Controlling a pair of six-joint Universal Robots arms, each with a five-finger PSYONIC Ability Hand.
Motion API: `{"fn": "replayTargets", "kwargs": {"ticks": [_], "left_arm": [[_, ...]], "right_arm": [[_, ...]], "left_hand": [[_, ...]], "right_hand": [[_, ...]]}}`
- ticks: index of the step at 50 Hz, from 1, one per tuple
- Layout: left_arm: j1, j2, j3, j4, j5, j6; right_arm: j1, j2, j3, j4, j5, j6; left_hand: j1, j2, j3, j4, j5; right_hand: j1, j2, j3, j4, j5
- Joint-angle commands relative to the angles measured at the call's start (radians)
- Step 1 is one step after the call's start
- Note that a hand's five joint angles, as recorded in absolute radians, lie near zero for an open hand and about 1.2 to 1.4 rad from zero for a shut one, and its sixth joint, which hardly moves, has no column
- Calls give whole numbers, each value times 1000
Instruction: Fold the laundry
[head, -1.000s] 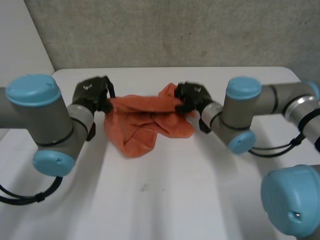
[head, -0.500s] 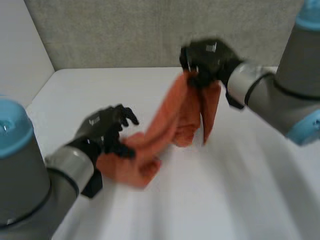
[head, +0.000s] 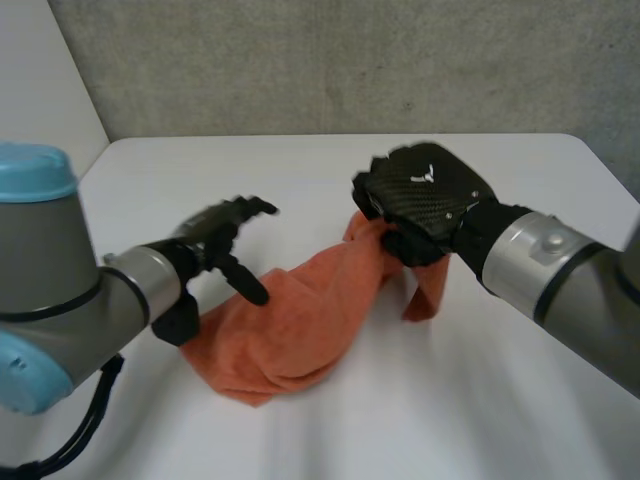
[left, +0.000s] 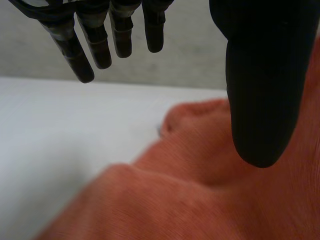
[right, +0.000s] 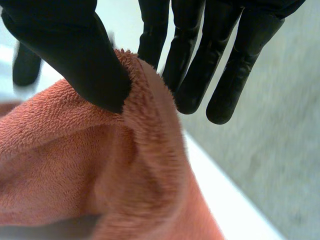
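My right hand (head: 420, 200), at the centre right of the head view, is closed on the orange towel (head: 290, 325): in the right wrist view my thumb (right: 75, 55) and fingers (right: 200, 65) pinch one folded edge of it, and this end is held high above the white table (head: 300, 170). The rest of the towel lies crumpled on the table, at the lower centre of the head view. My left hand (head: 215, 240), at the centre left, holds nothing; it is wide, its fingers straight and apart from the thumb, just above the towel's left end.
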Motion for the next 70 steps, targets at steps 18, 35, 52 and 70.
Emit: {"fn": "replayTargets", "kwargs": {"ticks": [18, 35, 52, 70], "left_arm": [[-20, -245, 191, 43, -108, 221], [45, -16, 346, 817, -258, 241], [60, 4, -191, 793, -305, 242], [0, 65, -237, 11, -312, 227]], "right_arm": [[-4, -82, -24, -36, 21, 37], [-8, 336, -780, -126, 335, -7], [-5, 305, -191, -249, 163, 11], [-34, 385, -49, -180, 257, -16]], "left_hand": [[1145, 1143, 1143, 1142, 1144], [1145, 1143, 1143, 1142, 1144], [1145, 1143, 1143, 1142, 1144], [252, 249, 250, 249, 250]], "right_hand": [[447, 221, 213, 207, 248], [447, 221, 213, 207, 248], [447, 221, 213, 207, 248], [447, 221, 213, 207, 248]]}}
